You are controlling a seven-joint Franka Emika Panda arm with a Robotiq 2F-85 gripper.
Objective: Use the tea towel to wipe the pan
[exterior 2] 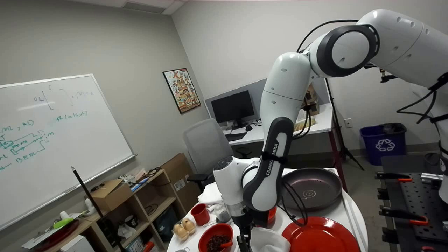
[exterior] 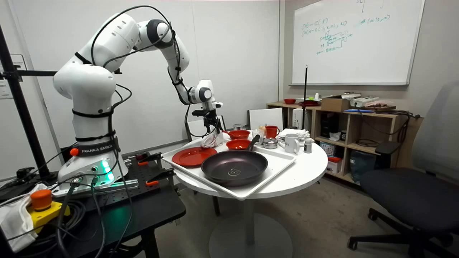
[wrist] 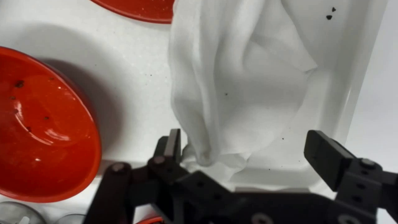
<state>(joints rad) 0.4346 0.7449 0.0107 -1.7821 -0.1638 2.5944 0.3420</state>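
The tea towel, a crumpled white cloth (wrist: pixel 236 77), lies on the white tray beside the red plate. It also shows in both exterior views as a white heap (exterior: pixel 214 139) below the wrist. My gripper (wrist: pixel 247 147) is open over its near end, fingers wide apart. A folded end of the towel sits between them, close to the left finger (wrist: pixel 174 144); nothing is gripped. The pan (exterior: pixel 235 166), round and black, rests on the tray's front part, its handle (exterior: pixel 254 142) pointing toward the bowls. In an exterior view the pan (exterior 2: pixel 313 190) stands behind the plate. The wrist view does not include it.
The red plate (exterior: pixel 194 157) lies between towel and pan on the white tray (exterior: pixel 278 163). A red bowl (wrist: pixel 46 124) stands left of the fingers. A bowl of dark bits (exterior 2: pixel 215 239), a red mug (exterior: pixel 271 131), a pale mug (exterior: pixel 291 143) and eggs (exterior 2: pixel 183 229) crowd the table.
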